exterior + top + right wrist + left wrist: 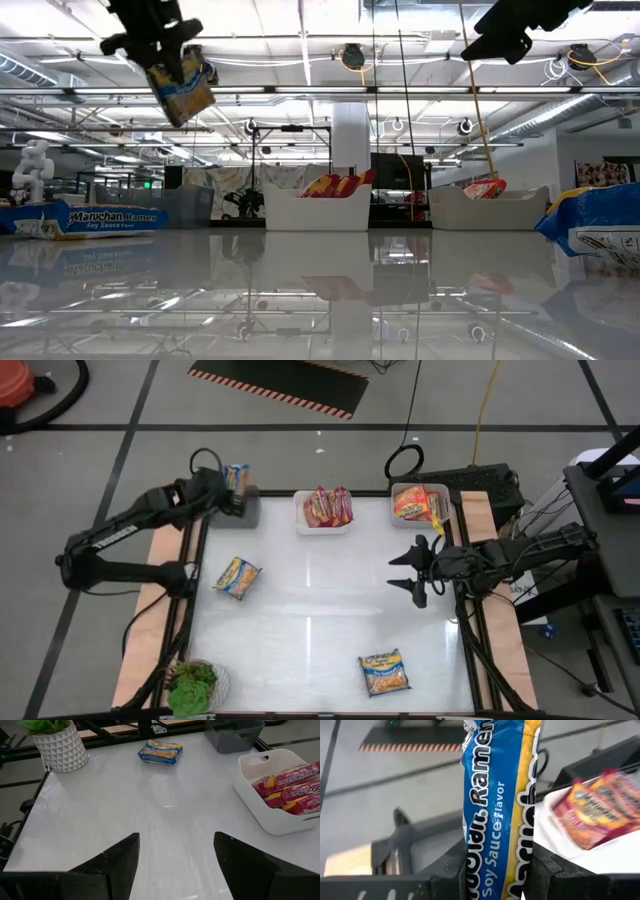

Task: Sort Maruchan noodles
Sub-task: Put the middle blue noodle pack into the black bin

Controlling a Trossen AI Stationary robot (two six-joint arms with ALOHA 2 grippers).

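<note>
My left gripper is at the far left of the table, shut on a blue-and-yellow noodle packet above a grey bin. The low view shows that packet up high. Two more blue-and-yellow packets lie flat on the table: one at left, one near the front. Red packets fill the middle white bin. Orange ones lie in the right white bin. My right gripper hangs open over the table's right side, touching nothing. My left gripper pinches the blue-and-yellow packet across its thickness, one finger on each broad face at the upper part. The packet is lifted clear; in the low view it hangs tilted below the fingers.
A green plant in a white pot stands at the near left corner. The three bins line the far edge. Bare white tabletop stretches between the loose packets. Black frame rails run along both sides of the table.
</note>
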